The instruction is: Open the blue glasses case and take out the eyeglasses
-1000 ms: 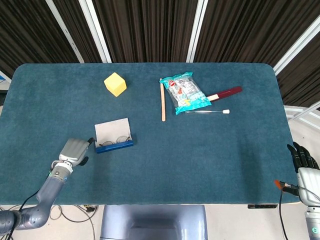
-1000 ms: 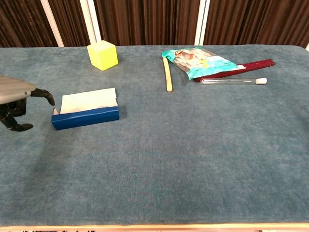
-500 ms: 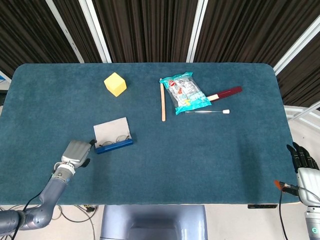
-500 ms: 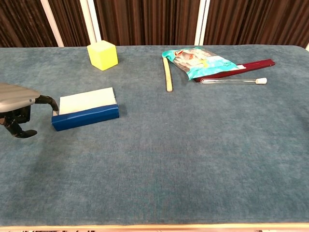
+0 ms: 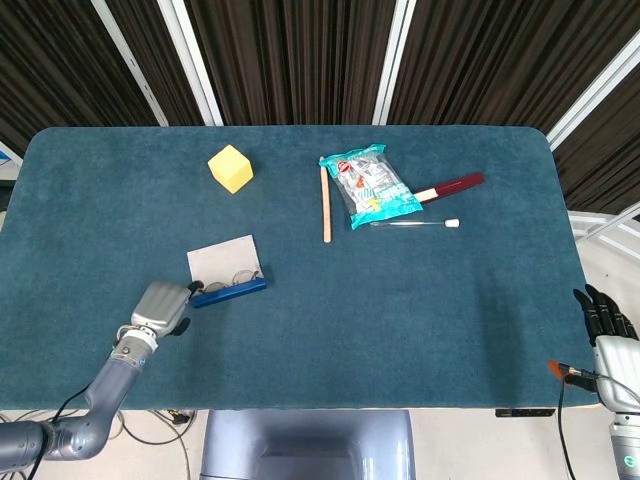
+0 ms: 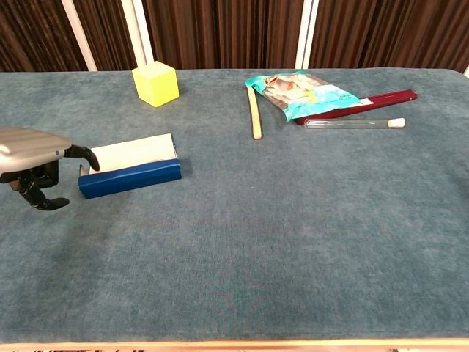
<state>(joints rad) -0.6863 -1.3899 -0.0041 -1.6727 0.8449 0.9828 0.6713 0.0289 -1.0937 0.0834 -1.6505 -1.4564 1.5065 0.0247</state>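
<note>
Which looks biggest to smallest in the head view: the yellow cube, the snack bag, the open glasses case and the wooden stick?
1. Snack bag
2. Open glasses case, lid included; close to the bag, so that order is unsure
3. Yellow cube
4. Wooden stick: longest, but so thin that it covers the least area
</note>
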